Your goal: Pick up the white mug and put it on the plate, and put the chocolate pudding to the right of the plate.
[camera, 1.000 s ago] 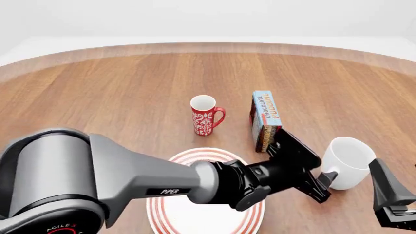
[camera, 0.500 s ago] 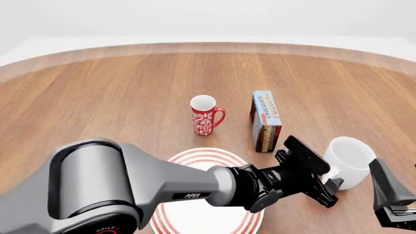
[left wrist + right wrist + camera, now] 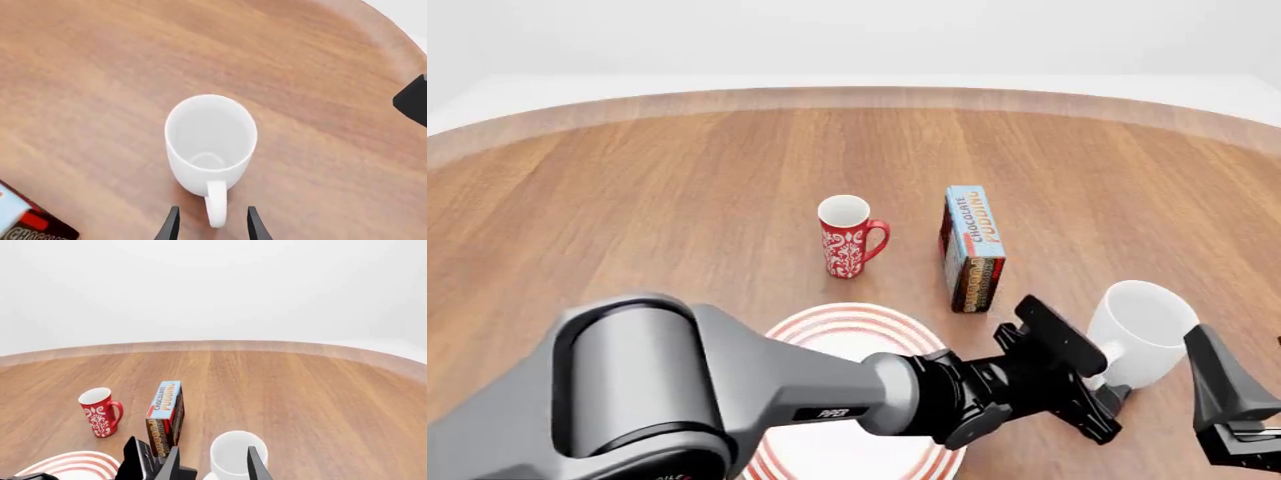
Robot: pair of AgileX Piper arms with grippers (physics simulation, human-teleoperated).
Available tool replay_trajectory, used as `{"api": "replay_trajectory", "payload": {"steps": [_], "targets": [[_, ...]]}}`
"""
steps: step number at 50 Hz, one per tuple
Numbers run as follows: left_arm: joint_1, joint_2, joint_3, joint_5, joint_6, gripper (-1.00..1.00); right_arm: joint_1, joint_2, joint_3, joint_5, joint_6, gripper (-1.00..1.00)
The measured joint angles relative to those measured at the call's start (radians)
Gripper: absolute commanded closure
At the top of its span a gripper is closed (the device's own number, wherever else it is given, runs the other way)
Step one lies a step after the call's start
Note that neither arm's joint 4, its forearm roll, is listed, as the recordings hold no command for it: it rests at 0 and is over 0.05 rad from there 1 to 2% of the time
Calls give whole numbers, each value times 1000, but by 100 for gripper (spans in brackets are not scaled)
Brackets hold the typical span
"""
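With the left claw (image 3: 210, 227) spread astride the mug (image 3: 211, 142) handle, advance until both fingers flank it squarely, then clamp.

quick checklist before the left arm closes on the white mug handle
1. Left gripper open: ok, a finger on each side of the handle.
2. White mug upright and empty: ok.
3. Fingers deep enough along the handle: cannot tell, only the tips show.
4. Plate free to receive the mug: cannot tell, the left arm covers most of it.
5. Chocolate pudding clear of the mug: ok, a gap shows.
6. Right gripper out of the way: not ok, it hangs close by the mug.
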Motion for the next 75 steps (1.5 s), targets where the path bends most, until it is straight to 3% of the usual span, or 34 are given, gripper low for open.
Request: {"api": "replay_trajectory", "payload": {"steps": [26,27,60,75], "targets": [[0,31,-33,31,8,-100,0,-6,-1,7,5,-100],[-1,31,-31,30,9,100,1,-6,-1,7,5,-100],[-12,1,12,21,25,100,1,-7,-1,8,5,-100],[5,-68,76,1,36,100,-1,-7,-1,6,3,-100]]}}
